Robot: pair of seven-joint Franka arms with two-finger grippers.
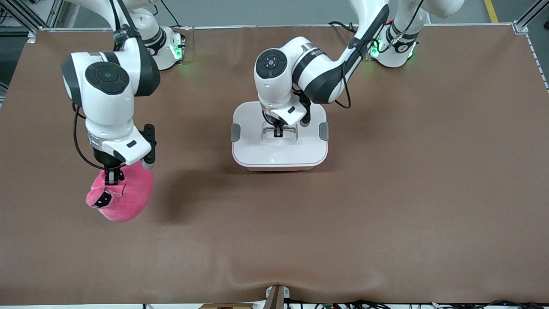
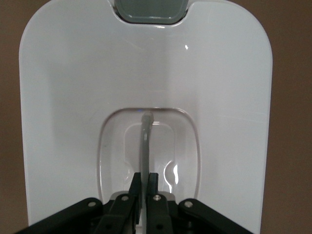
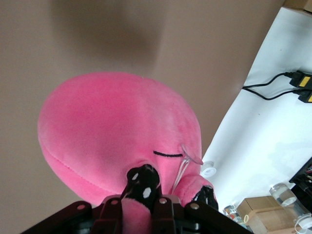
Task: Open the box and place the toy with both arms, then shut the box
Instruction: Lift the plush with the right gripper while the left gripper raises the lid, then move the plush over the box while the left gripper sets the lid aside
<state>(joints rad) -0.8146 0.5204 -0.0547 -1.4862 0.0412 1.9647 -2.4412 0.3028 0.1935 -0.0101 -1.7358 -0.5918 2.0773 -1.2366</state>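
The box (image 1: 279, 148) stands mid-table with its flat white lid (image 2: 63, 97) on. A grey clip (image 1: 235, 132) sits at each short end. My left gripper (image 1: 278, 132) reaches down into the lid's recess and is shut on the thin grey handle (image 2: 145, 139), which rises between its fingers (image 2: 137, 187). The toy (image 1: 126, 197), a hot-pink plush blob, hangs over the table toward the right arm's end. My right gripper (image 1: 112, 178) is shut on a fold of its plush beside a black-lidded eye (image 3: 144, 183). In the right wrist view the toy's (image 3: 112, 131) round body fills the middle.
A brown mat (image 1: 386, 193) covers the table. Both green-lit arm bases (image 1: 171, 49) stand along the edge farthest from the front camera. Past the table's edge the right wrist view shows a white strip (image 3: 263, 122) with black cables and a cardboard box (image 3: 263, 209).
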